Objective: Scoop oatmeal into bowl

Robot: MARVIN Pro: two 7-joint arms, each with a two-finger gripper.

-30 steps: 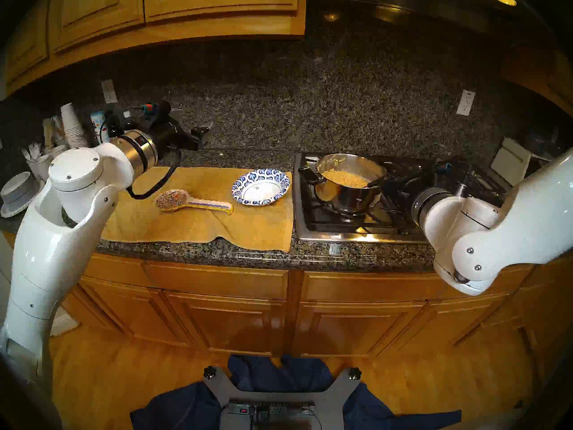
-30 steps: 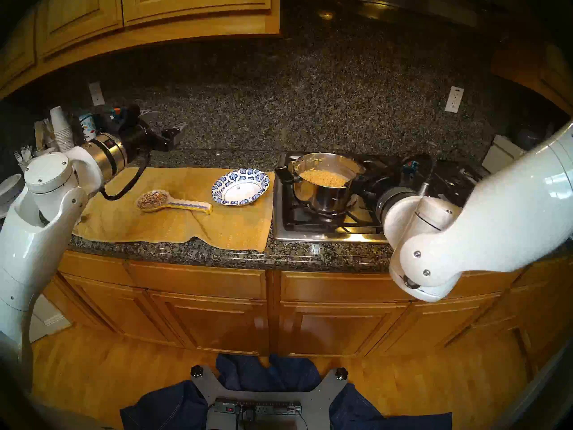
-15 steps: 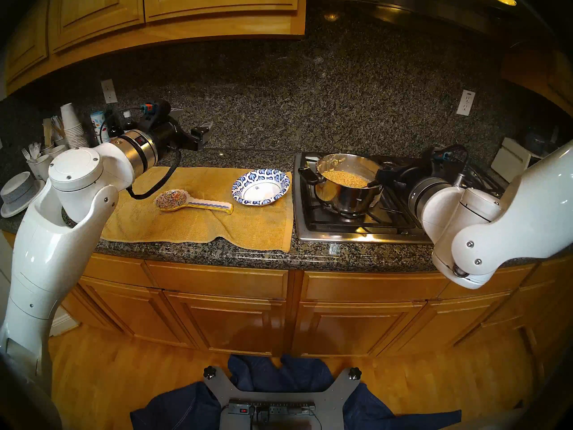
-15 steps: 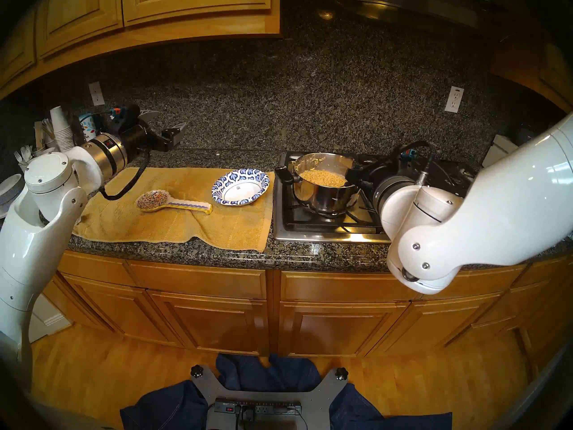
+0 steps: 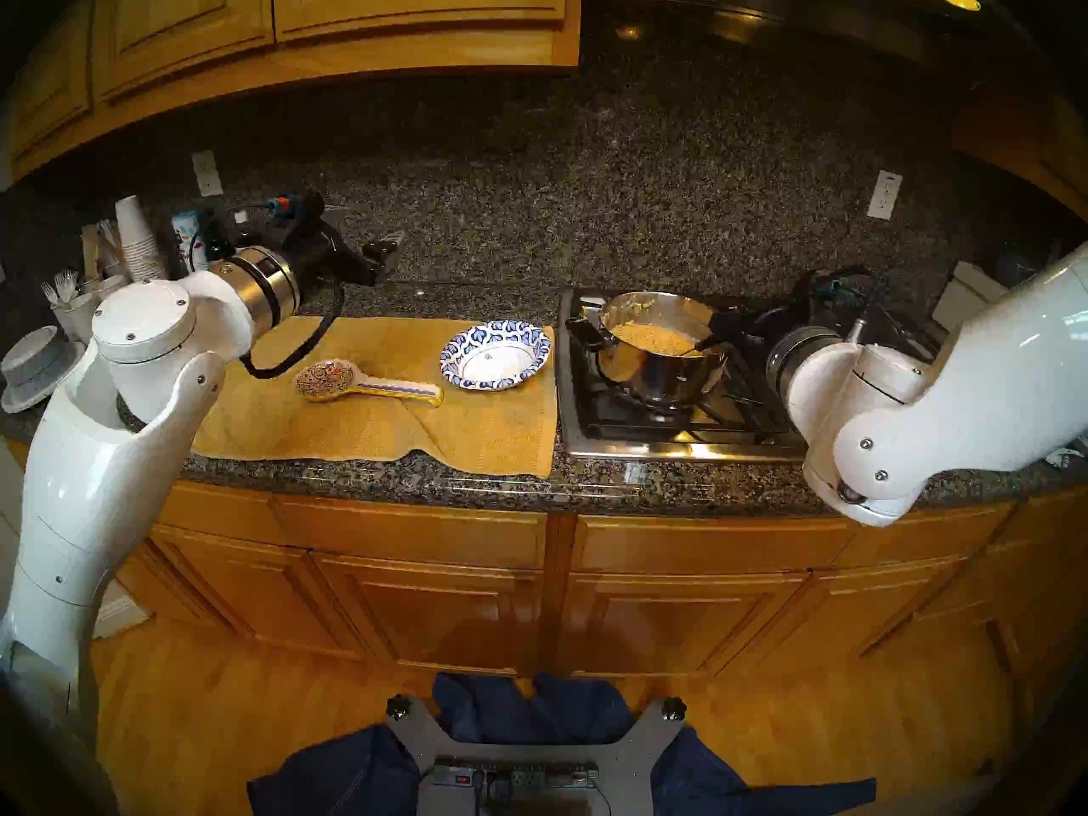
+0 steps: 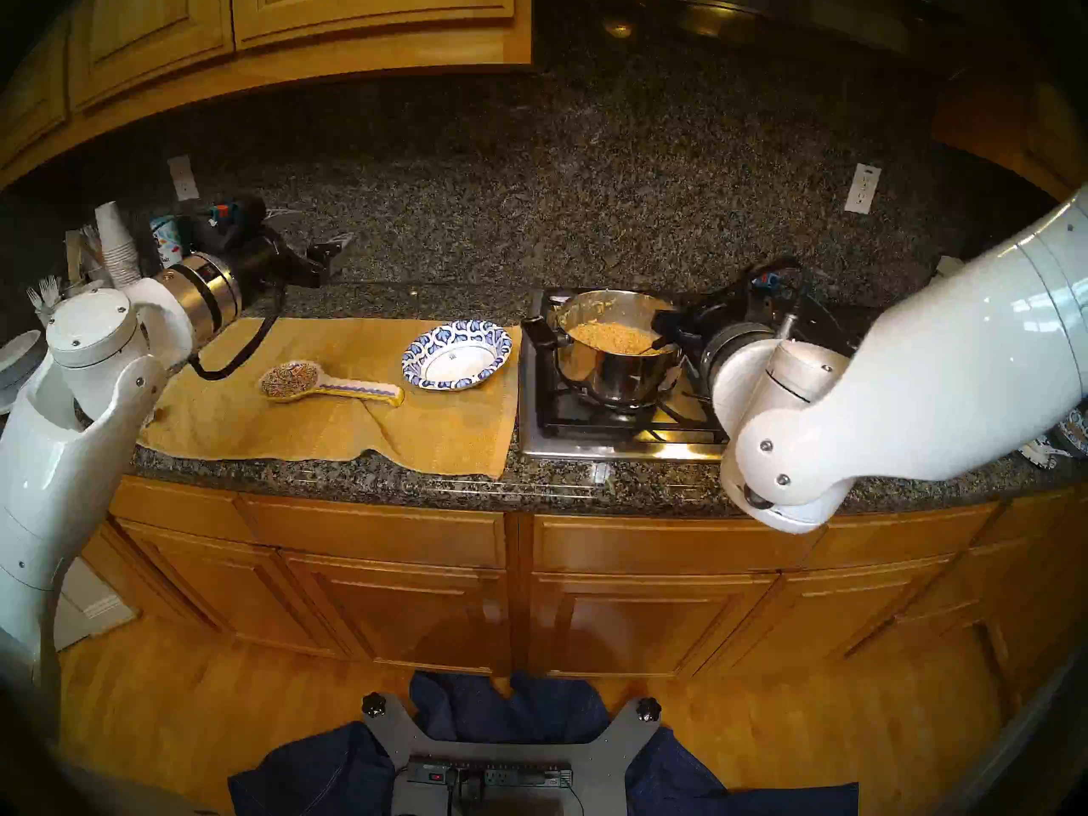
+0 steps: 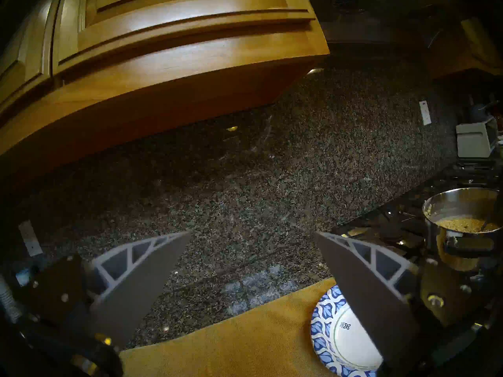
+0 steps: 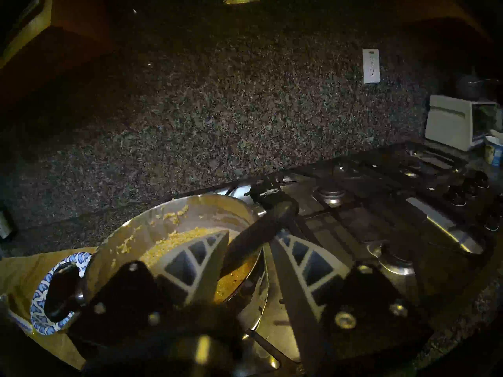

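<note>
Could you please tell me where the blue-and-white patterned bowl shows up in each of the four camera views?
Head stereo left: the bowl sits centre, on the yellow towel.
Head stereo right: the bowl is left of centre, same towel.
Left wrist: bottom right, partly behind a finger.
Right wrist: lower left, partly behind the pot handle.
Shared landmark: the steel pot, beside the bowl.

bowl (image 5: 496, 355): blue-and-white leaf rim, plain white centre
oatmeal (image 5: 653, 338): tan-yellow
pot (image 5: 659, 373): shiny steel, black handles
spoon rest (image 5: 368, 385): multicoloured painted pattern
towel (image 5: 377, 426): mustard yellow
counter (image 5: 412, 479): dark speckled granite
</note>
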